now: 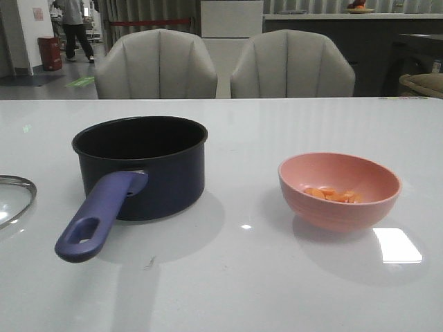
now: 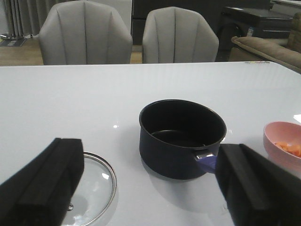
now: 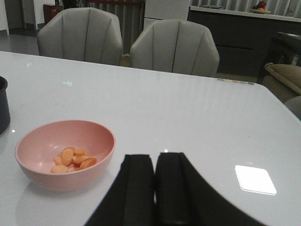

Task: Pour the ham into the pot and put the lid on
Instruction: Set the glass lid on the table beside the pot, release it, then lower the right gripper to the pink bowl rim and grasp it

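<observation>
Presently the ham sits in the pink bowl, the pot empty; left claw spread, right claw closed.

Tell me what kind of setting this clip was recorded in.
Probably a showroom or office lab staged as a dining area: a white table with two padded chairs behind it, a counter at the back, and a person walking an open floor beyond.

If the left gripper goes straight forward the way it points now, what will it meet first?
Most likely the pot: in the left wrist view it stands almost centered ahead of the open left gripper. The lid lies flat nearer, off toward one finger, so it may pass over it; depth is unclear.
</observation>
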`<state>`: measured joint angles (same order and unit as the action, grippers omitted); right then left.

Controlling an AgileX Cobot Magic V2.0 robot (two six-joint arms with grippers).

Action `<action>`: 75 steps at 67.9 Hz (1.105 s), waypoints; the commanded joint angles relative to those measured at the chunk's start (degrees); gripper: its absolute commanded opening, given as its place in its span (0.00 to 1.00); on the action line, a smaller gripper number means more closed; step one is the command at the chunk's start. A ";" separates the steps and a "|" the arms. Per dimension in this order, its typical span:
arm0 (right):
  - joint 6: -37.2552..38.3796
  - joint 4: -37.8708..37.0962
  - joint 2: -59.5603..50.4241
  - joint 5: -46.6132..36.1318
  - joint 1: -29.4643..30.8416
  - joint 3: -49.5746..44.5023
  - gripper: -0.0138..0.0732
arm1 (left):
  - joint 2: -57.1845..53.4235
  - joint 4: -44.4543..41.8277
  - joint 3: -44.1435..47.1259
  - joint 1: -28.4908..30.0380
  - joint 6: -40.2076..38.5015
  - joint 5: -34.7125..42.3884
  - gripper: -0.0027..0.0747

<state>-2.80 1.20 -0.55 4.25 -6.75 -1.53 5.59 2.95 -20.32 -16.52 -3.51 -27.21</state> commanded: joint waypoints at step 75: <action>-0.73 6.54 36.48 3.60 -0.10 23.55 0.50 | 0.49 0.19 -1.09 -2.17 -0.08 5.89 0.83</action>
<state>-2.84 7.33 29.99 12.59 -6.75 16.91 5.49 2.95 -19.82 -18.19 -3.51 -25.75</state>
